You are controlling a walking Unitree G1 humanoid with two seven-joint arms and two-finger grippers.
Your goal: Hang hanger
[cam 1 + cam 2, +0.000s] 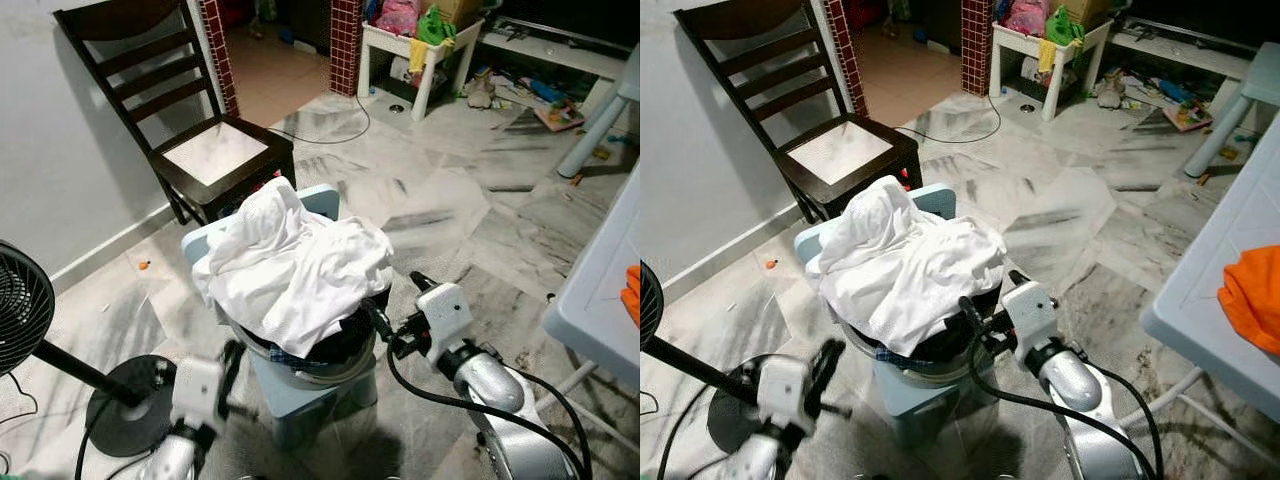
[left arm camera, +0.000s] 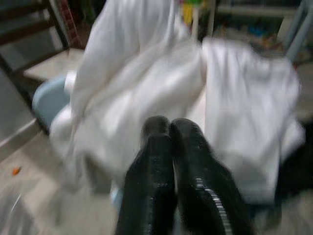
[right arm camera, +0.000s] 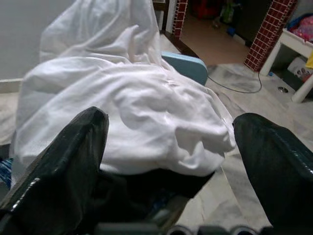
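1. Shows a heap of white clothes [image 1: 290, 265] piled over a pale-rimmed basket [image 1: 335, 368].
2. Sets that basket on a light-blue stool [image 1: 322, 200], on the marble floor [image 1: 440, 210].
3. Holds the left hand [image 1: 232, 365] low, just beside the basket on the robot's left, blurred.
4. Presses its two black fingers [image 2: 156, 161] together, with nothing between them, pointing at the white clothes.
5. Places the right hand [image 1: 378, 318] at the basket's rim on the robot's right, under the overhanging edge of the clothes.
6. Spreads its fingers [image 3: 73, 147] wide apart, gripping nothing, with the white heap in the gap between them.
7. Cannot tell where the hanger is.
8. Puts a dark wooden chair [image 1: 215, 155] just behind the stool, against the wall.
9. Stands a black fan [image 1: 20, 305] on the floor at the robot's left.
10. Catches the corner of a pale table [image 1: 595, 300] at the right, with an orange cloth [image 1: 1250, 295] lying on it.
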